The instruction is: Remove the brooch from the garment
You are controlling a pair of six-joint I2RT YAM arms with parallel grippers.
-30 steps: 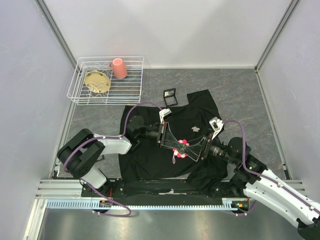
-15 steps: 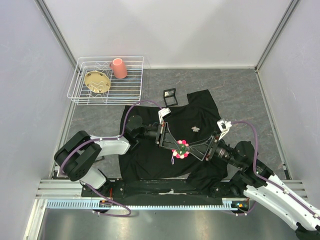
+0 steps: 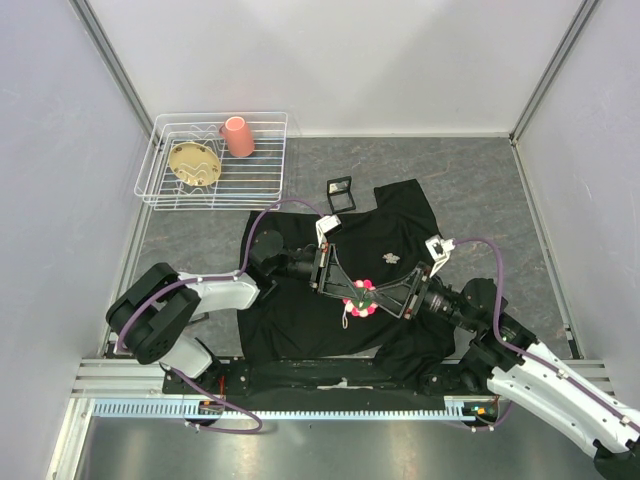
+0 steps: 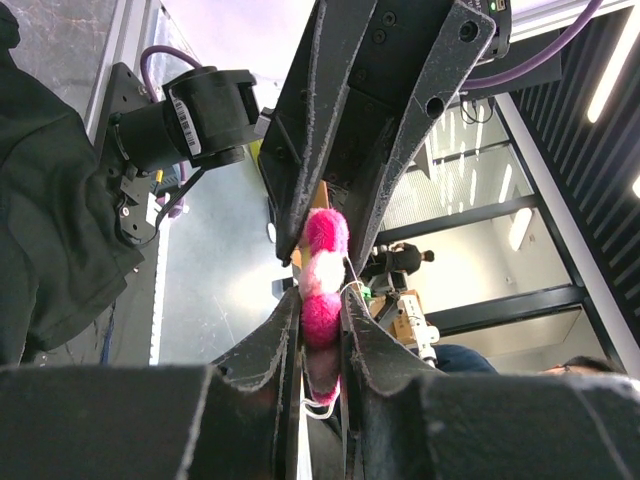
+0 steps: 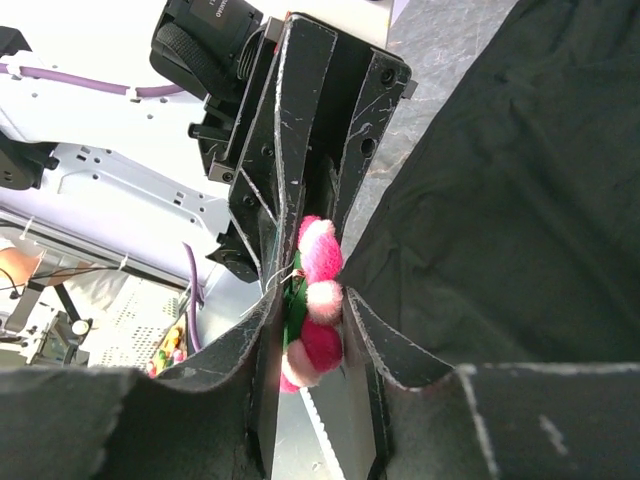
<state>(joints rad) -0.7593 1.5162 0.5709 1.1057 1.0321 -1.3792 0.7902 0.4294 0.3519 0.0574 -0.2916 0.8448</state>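
Fingers first: my left fingers (image 4: 268,345) pinch the brooch (image 4: 322,268), a cluster of pink and white felt balls. My right fingers (image 5: 388,345) pinch the same cluster from the opposite side. Both pairs are nearly closed, with only the felt between them, and the tips of the two arms meet nose to nose around it.

From above, the brooch (image 3: 361,298) sits over the lower middle of the garment (image 3: 395,232), which lies spread and rumpled on the counter (image 3: 490,185). In my right wrist view the black cloth lies right beside the felt. The pin is already free of the cloth.

I judge the detaching step to be done: the grip is made, and the brooch is already clear of the shirt. Next I need one pair to hold firm while the other lets go.
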